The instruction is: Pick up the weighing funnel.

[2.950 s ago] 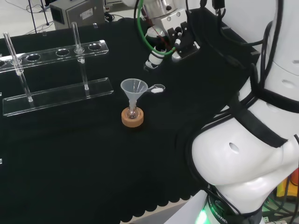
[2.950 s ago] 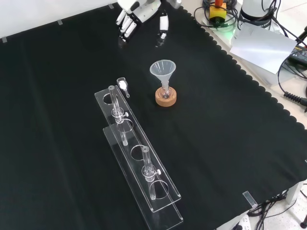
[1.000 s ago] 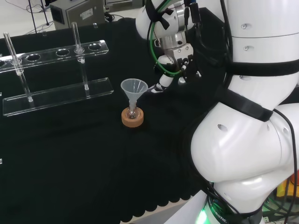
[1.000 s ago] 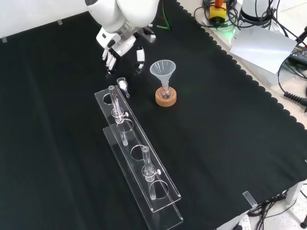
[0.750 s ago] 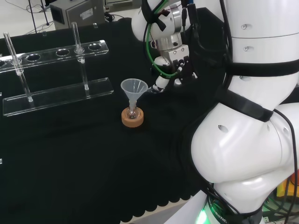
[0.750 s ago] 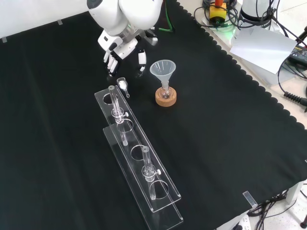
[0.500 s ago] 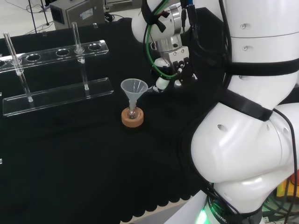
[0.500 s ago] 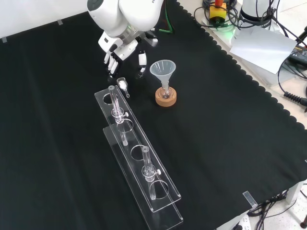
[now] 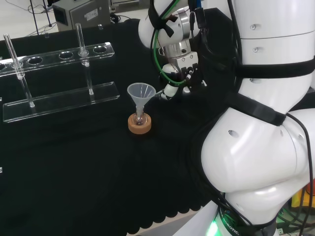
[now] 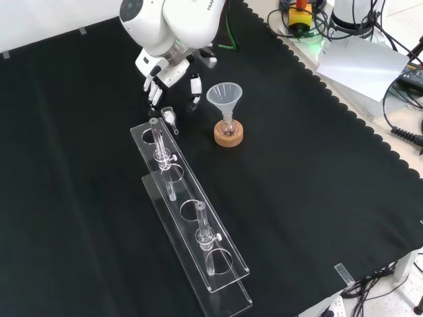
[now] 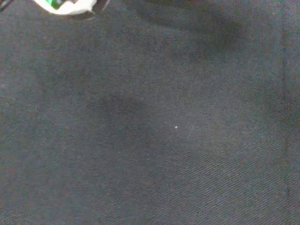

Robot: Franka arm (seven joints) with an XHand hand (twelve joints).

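Note:
The weighing funnel, a small clear scoop with some white powder in it, lies on the black cloth just beyond the far end of the tube rack in the front view. My hand hangs right over it, open, with its fingers and thumb pointing down on either side. Nothing is between them, and I cannot tell whether a fingertip touches the piece. In the head view the hand stands to the right of the big funnel and covers most of the weighing funnel. The wrist view has black cloth and a blurred white part of the hand.
The big funnel stands in a small flask on a cork ring, close to the thumb side of the hand. A clear acrylic tube rack with two glass tubes runs toward the front edge. The arm's white links stand at the head view's right.
The hand has come down from the cloth's far edge to just above the weighing funnel, closing in a little over the last second. The weighing funnel and the big funnel have not moved.

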